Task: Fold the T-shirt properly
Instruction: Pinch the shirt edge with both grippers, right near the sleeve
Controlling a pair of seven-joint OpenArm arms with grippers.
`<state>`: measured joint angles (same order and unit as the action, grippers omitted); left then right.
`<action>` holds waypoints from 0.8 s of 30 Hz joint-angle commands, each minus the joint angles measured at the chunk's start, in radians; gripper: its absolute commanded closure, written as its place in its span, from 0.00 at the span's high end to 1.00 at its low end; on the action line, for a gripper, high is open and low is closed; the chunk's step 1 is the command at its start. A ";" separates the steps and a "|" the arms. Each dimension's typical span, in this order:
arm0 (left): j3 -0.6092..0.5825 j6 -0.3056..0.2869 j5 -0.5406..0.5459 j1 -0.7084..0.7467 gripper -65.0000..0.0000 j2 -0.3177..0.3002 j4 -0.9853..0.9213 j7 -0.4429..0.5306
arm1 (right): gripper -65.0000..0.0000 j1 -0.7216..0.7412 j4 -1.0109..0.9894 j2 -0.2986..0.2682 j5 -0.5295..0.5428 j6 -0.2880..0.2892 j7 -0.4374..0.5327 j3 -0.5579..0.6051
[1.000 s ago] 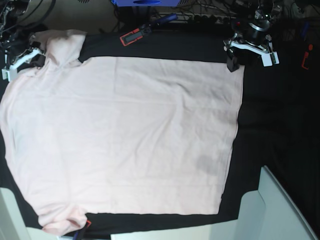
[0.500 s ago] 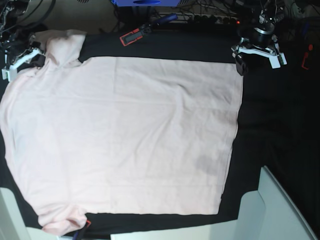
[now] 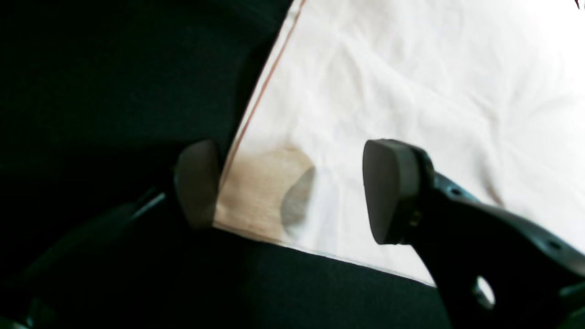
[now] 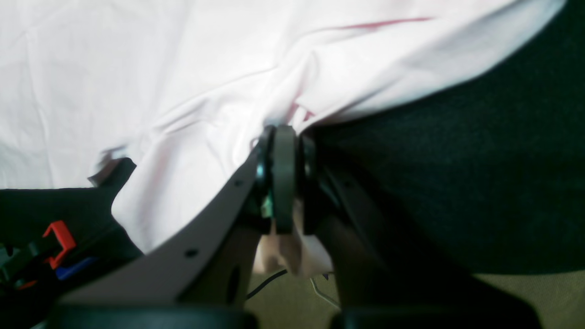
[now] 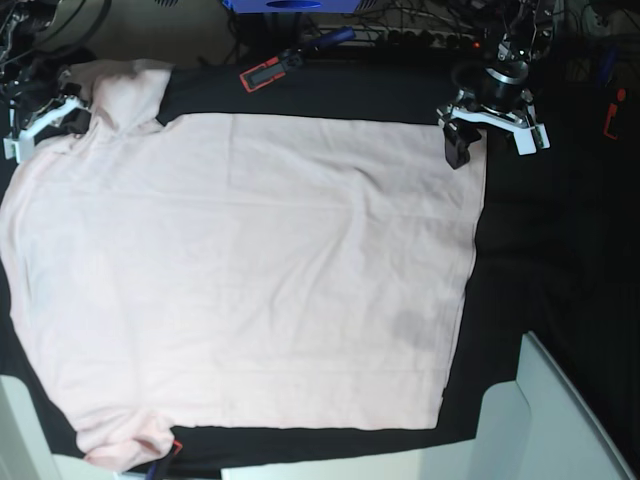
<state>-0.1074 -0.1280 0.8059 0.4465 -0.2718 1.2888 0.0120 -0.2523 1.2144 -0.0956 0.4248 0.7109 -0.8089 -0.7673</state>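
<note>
Our left gripper (image 3: 292,192) stands with its jaws wide apart over the hem corner of the T-shirt (image 5: 250,270), holding nothing; one pad (image 3: 388,189) is above the cloth, the other above the black table cloth (image 3: 114,91) just beside the hem. Our right gripper (image 4: 284,178) is clamped tight on a bunched fold of the T-shirt near a sleeve. The shirt lies spread flat, plain side up, across the table.

Black cloth-covered table (image 5: 540,260), beige floor (image 4: 525,297) beyond its edge, cables (image 5: 420,35) along the back
</note>
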 commanded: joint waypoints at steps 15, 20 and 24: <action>0.008 0.001 0.004 0.013 0.11 -0.002 0.002 -0.024 | 0.00 -0.006 0.000 -0.005 -0.042 -0.013 -0.036 0.004; 0.010 0.001 0.004 0.019 0.00 -0.002 0.004 -0.024 | 0.00 -0.006 0.005 -0.005 -0.042 -0.013 -0.036 0.002; 0.010 0.003 0.004 0.035 0.00 -0.007 0.022 -0.024 | 0.00 -0.025 0.026 -0.006 -0.042 -0.013 -0.036 0.001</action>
<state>-0.1028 -0.1242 0.8093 0.4706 -0.2672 1.2953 -0.0219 -0.2615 1.2335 -0.0948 0.4221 0.7097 -0.8089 -0.7666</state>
